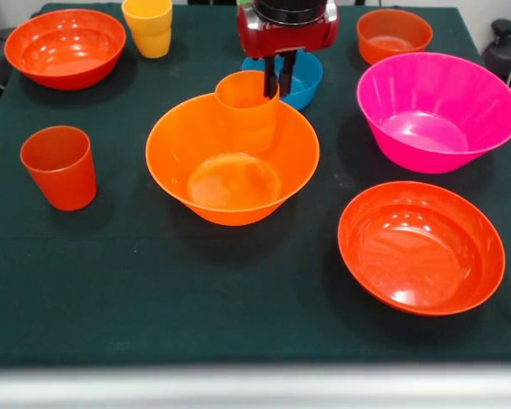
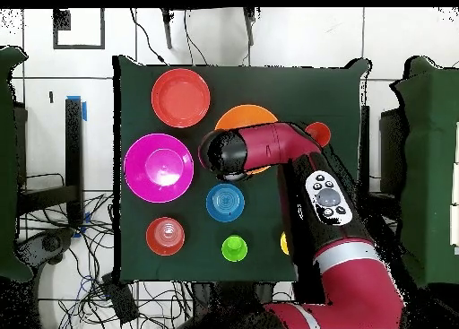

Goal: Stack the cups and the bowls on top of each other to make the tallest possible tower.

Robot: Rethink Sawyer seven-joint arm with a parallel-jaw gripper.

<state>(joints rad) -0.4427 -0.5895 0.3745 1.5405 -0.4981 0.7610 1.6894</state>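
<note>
My gripper [image 1: 278, 81] comes down from the top centre and is shut on the right rim of an orange cup [image 1: 245, 111]. One finger is inside the cup and one outside. The cup is upright over the far inner side of the large orange bowl [image 1: 232, 183]; I cannot tell if it touches the bowl. In the overhead view the arm's wrist [image 2: 226, 153] covers the cup and part of the orange bowl [image 2: 244, 116]. A red-orange cup [image 1: 60, 166] stands at the left and a yellow cup [image 1: 148, 25] at the back left. Nothing is stacked elsewhere.
The small blue bowl [image 1: 307, 81] sits just behind the gripper. The magenta bowl [image 1: 437, 111] is at the right and the small red-orange bowl [image 1: 393, 34] behind it. Wide red-orange bowls lie at far left [image 1: 66, 47] and near right [image 1: 420, 247]. A green cup [image 2: 234, 248] stands near the robot's base.
</note>
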